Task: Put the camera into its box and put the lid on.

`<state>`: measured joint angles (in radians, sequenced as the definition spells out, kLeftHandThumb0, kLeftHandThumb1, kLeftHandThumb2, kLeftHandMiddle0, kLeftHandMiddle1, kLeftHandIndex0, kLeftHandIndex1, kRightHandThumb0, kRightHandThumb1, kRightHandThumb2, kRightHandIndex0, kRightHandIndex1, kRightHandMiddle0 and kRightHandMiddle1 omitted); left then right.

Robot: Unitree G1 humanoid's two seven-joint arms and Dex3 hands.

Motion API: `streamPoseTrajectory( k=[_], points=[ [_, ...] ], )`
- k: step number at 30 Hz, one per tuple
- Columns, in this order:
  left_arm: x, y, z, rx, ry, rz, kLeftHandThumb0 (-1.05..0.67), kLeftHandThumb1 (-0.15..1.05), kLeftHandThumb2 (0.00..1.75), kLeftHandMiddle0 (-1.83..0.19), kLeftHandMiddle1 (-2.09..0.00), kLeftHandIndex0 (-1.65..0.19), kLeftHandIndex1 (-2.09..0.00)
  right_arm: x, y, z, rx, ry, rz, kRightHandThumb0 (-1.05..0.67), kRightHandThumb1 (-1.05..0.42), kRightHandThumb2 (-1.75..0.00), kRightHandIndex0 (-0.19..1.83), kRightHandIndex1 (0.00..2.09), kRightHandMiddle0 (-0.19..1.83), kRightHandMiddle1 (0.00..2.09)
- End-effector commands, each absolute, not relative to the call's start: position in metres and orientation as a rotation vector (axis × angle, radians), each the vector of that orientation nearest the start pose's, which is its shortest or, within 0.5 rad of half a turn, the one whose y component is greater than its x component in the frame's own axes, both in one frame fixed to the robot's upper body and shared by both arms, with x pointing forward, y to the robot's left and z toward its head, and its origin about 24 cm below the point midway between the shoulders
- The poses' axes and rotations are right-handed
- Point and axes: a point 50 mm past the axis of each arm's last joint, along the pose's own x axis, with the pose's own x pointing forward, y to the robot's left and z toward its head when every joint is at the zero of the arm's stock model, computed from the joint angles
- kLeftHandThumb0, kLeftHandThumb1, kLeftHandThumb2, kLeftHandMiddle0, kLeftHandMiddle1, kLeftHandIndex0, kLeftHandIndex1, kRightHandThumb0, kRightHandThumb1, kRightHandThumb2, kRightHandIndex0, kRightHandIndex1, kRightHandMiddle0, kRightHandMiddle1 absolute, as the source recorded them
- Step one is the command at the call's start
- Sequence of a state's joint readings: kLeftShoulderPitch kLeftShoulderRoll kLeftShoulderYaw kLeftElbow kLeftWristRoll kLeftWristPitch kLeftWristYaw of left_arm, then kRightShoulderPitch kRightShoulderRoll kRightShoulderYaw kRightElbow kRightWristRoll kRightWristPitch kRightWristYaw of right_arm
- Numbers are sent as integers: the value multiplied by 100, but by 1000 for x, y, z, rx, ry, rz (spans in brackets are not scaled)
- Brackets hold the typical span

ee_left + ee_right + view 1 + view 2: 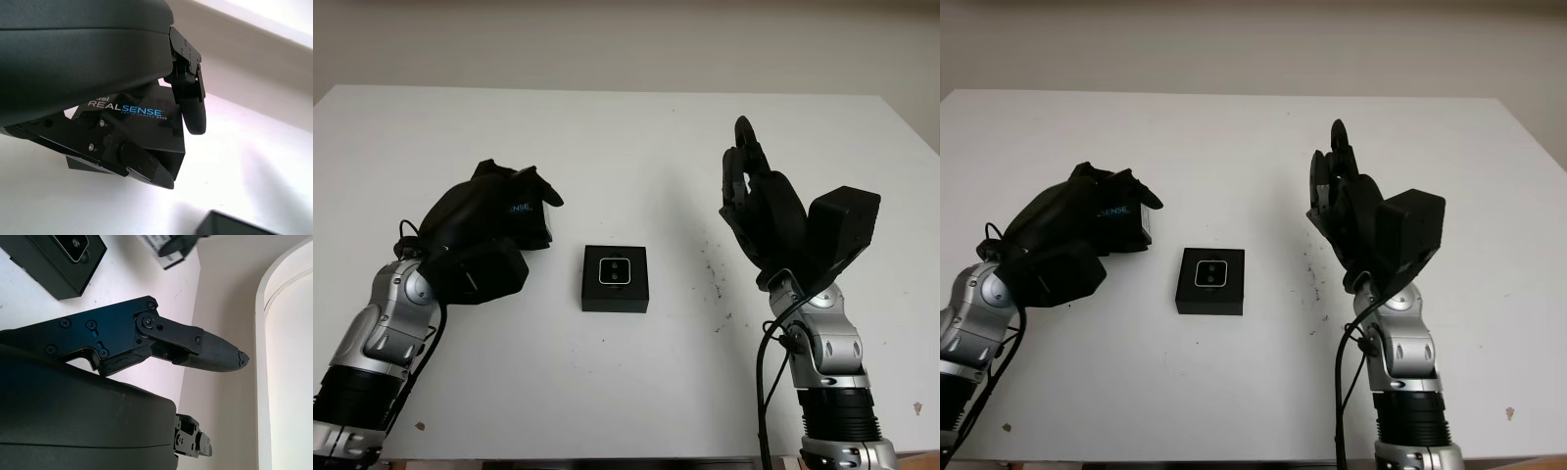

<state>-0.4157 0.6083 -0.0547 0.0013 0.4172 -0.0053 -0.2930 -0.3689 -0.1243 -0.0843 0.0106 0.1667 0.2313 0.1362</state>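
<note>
Black throughout: the open box (616, 279) sits near the middle of the white surface (626, 147), and the camera (615, 273) already lies seated in it, lens face up. Judged from this, the first half of the task is done and only the lid is outstanding.

Left hand (504, 220): closed around the RealSense lid (142, 120), with fingers (188, 93) wrapped over its printed face. In the head views the lid is held just left of the box, on the robot's own left, at roughly the same depth over the surface. It is lifted slightly off the surface.

Right hand (759, 211): holding nothing, raised above the surface to the right of the box and well apart from it, palm turned inward.

Governing relation: the box lies directly to the right of the left hand, close by, with nothing in between. The left hand is the nearer of the two and already carries the part. The lid appears tilted and somewhat skewed in the grasp, while the box edges sit nearly square to the surface edge. In my assessment the lid needs levelling and squaring to the box outline before it goes down; a corner catching the rim is the main risk.
</note>
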Motion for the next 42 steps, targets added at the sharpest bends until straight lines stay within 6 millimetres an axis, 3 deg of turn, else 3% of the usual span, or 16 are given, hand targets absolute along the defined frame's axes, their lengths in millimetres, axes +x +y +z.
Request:
streamPoseTrajectory(
  k=[1,11,16,21,33,42],
  points=[
    [310,202,196,1066,-333,-228,-18,97,5,-45,-117,-40,-118,316,-155,124,43,-136,172,-68,-105,-68,-19,0,-19,0],
    [296,183,213,917,-285,-449,-17,98,5,-50,-116,-40,-127,315,-150,121,52,-129,196,-66,-105,-68,-19,0,-19,0],
    [290,169,207,917,-230,-485,-15,95,5,-49,-123,-43,-129,315,-147,120,60,-129,198,-66,-105,-67,-19,0,-19,0],
    [286,156,195,886,-163,-518,-11,98,6,-41,-138,-35,-143,315,-143,118,62,-127,188,-66,-105,-65,-19,1,-19,2],
    [283,146,175,878,-101,-507,-11,98,5,-36,-148,-29,-154,315,-137,117,79,-138,190,-66,-105,-65,-19,1,-19,1],
    [290,144,171,883,-68,-488,-10,96,5,-35,-155,-29,-160,315,-137,117,82,-137,186,-68,-105,-63,-19,1,-19,0]
  ],
)
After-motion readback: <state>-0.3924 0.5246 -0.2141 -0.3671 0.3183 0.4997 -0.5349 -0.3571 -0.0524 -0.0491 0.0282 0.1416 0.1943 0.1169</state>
